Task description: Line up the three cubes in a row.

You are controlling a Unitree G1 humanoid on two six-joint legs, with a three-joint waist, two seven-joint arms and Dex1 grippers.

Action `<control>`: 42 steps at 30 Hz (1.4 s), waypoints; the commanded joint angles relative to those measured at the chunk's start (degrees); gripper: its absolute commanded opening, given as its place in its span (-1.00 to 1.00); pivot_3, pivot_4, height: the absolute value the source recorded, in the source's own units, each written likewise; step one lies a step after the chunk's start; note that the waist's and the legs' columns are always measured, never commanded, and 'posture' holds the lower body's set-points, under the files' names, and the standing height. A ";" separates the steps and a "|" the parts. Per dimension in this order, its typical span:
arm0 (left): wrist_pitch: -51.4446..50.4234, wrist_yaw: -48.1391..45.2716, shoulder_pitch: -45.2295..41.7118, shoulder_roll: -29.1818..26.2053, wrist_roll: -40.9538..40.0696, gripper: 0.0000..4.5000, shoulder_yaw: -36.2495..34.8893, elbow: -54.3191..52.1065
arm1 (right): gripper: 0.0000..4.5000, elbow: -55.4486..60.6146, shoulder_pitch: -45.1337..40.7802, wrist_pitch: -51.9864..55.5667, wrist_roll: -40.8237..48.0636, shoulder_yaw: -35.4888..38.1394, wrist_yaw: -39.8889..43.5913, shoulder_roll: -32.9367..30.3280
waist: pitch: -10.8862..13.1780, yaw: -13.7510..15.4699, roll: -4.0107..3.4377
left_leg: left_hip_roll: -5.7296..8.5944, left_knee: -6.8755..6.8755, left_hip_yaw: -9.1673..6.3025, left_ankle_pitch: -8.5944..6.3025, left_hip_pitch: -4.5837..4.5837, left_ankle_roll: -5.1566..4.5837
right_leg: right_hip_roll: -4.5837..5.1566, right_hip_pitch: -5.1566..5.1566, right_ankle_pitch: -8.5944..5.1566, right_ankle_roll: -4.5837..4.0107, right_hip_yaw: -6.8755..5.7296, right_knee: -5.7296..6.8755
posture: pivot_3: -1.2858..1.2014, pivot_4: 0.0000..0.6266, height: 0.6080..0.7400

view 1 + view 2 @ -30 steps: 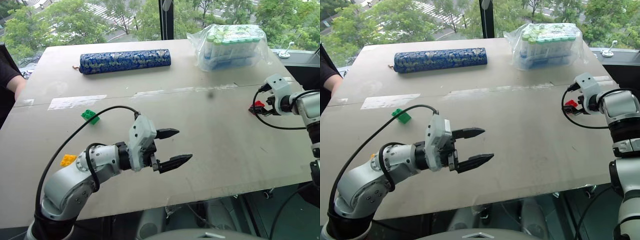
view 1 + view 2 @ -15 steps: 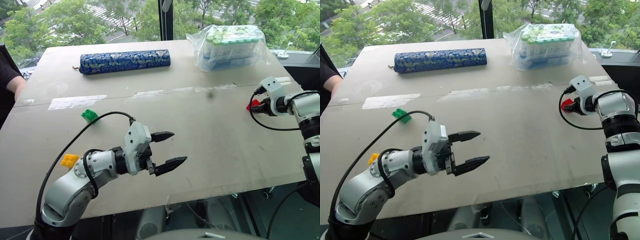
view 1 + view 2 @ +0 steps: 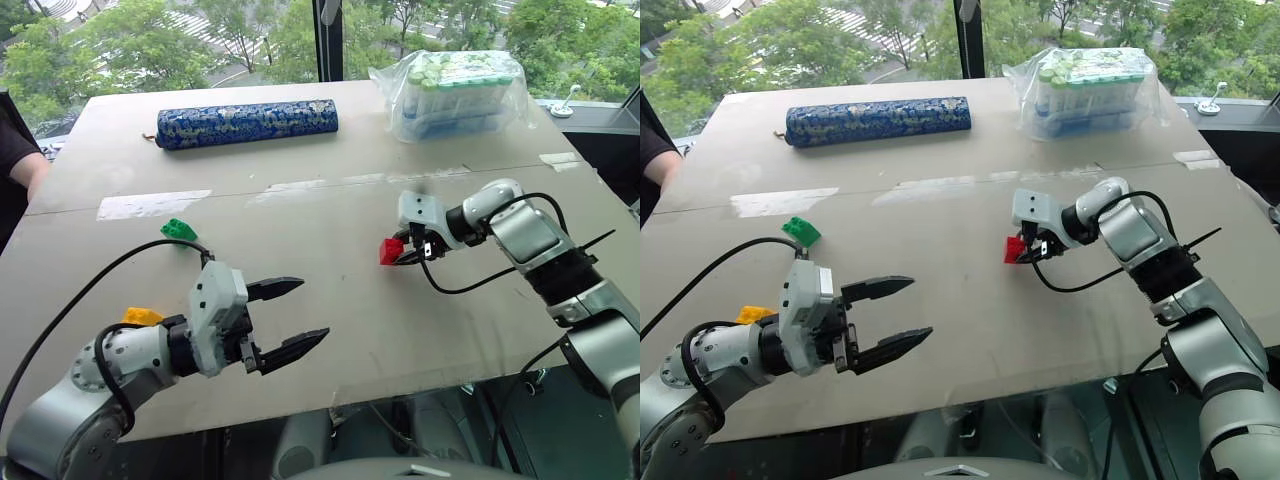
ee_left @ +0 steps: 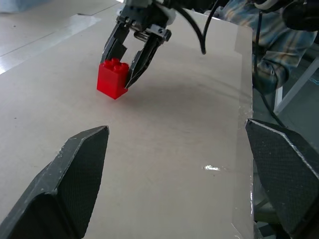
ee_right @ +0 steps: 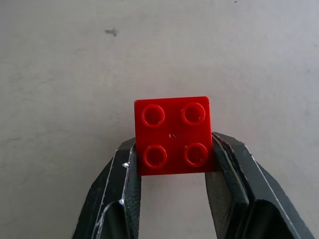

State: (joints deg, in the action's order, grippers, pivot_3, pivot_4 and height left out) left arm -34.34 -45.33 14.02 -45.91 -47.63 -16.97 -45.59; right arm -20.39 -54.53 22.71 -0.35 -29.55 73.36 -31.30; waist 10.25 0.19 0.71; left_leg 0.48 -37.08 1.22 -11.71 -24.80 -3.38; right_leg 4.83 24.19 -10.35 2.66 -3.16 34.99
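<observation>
Table (image 3: 330, 330): pale board carrying all items; blue patterned cylinder (image 3: 247, 123) and clear bag of green-capped tubes (image 3: 455, 92) at its far edge. Left gripper (image 3: 290, 318): near the front edge, fingers spread wide, nothing between them. Right gripper (image 3: 408, 250): mid-table, fingers clamped on the red cube (image 3: 391, 251), which sits at their tips, studs up. Green cube (image 3: 179, 229): on the table beyond the left gripper, apart from it. Yellow cube (image 3: 141, 317): beside the left arm, near the left edge.

Open bare board (image 3: 330, 300) mid-table; blue patterned cylinder (image 3: 246, 122) and clear bag of green-capped tubes (image 3: 455, 92) along far edge (well apart).
</observation>
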 commanded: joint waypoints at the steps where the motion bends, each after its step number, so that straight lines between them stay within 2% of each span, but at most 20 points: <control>1: -1.54 2.72 -0.90 -0.71 -3.67 1.00 -1.93 -3.62 | -0.43 -2.26 -3.16 -3.03 -1.66 -0.11 1.85 1.06 | 0.00 0.00 0.01 | 0.02 0.00 0.01 0.00 0.00 0.00 | 0.00 0.00 0.06 -0.09 0.01 0.00 | 0.03 -0.52 1.00; 19: -4.74 7.74 -3.69 -3.23 -7.10 1.00 -2.35 -5.00 | -0.43 -19.10 -9.50 -12.38 -7.89 0.01 4.27 7.33 | 0.00 -0.98 0.00 | -0.03 0.22 -0.02 0.25 0.07 0.08 | -0.23 0.01 0.08 -0.15 0.09 0.04 | 0.03 -0.52 1.00; 28: -3.67 5.93 0.78 -3.91 -4.97 1.00 -4.82 -4.71 | -0.43 -20.50 -10.21 -13.07 -8.13 0.60 5.51 8.06 | 0.00 -0.98 0.00 | -0.05 0.22 -0.01 0.10 0.12 0.19 | -0.24 0.03 0.09 -0.16 0.13 0.05 | 0.03 -0.52 1.00; 34: -3.10 6.05 0.76 -3.79 -4.01 1.00 -4.57 -4.15 | -0.43 -21.45 -10.37 -14.39 -8.46 0.54 6.00 8.35 | 0.00 -0.98 0.00 | -0.05 0.22 -0.01 0.10 0.11 0.25 | -0.25 0.03 0.09 -0.17 0.13 0.05 | 0.03 -0.52 1.00; 36: -3.30 6.63 -0.15 -3.81 -4.06 1.00 -4.04 -3.95 | 0.02 -22.05 -10.37 -15.06 -8.62 0.58 5.86 8.58 | 0.00 -0.97 0.00 | -0.05 0.22 -0.01 0.09 0.11 0.24 | -0.25 0.03 0.09 -0.17 0.13 0.05 | 0.03 -0.52 1.00; 37: -3.38 6.77 -0.37 -3.78 -4.06 1.00 -3.93 -3.92 | 0.15 -22.26 -10.36 -15.32 -8.69 0.62 5.82 8.65 | 0.00 -0.97 0.00 | -0.05 0.22 -0.01 0.09 0.12 0.24 | -0.25 0.03 0.09 -0.17 0.13 0.05 | 0.03 -0.52 1.00; 40: -3.71 7.30 -0.94 -3.67 -4.13 1.00 -3.95 -3.78 | 0.80 -22.64 -10.25 -16.00 -8.78 1.25 5.25 8.86 | 0.01 -1.01 -0.01 | -0.04 0.22 0.01 0.11 0.10 0.28 | -0.25 0.03 0.10 -0.17 0.16 0.06 | 0.03 -0.52 1.00; 41: -3.80 7.54 -1.03 -3.61 -4.15 1.00 -4.04 -3.71 | 0.94 -22.38 -10.07 -16.33 -8.64 1.55 5.29 8.68 | 0.01 -1.01 -0.01 | -0.04 0.23 0.02 0.15 0.09 0.31 | -0.26 0.03 0.10 -0.18 0.17 0.05 | 0.03 -0.52 1.00; 42: -3.83 7.70 -0.98 -3.57 -4.13 1.00 -4.17 -3.69 | 0.94 -21.89 -9.84 -16.46 -8.40 1.85 5.43 8.43 | 0.01 -0.99 -0.01 | -0.04 0.24 0.02 0.16 0.09 0.30 | -0.26 0.03 0.10 -0.18 0.17 0.05 | 0.03 -0.52 1.00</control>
State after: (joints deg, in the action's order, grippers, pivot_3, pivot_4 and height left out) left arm -38.46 -38.11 13.46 -49.31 -51.80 -20.22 -48.38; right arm -43.80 -63.57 7.21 -9.25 -29.99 78.38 -22.25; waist 10.25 -0.80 0.70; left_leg 0.44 -36.81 1.24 -11.54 -24.72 -3.10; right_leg 4.58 24.23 -10.26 2.48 -2.98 35.03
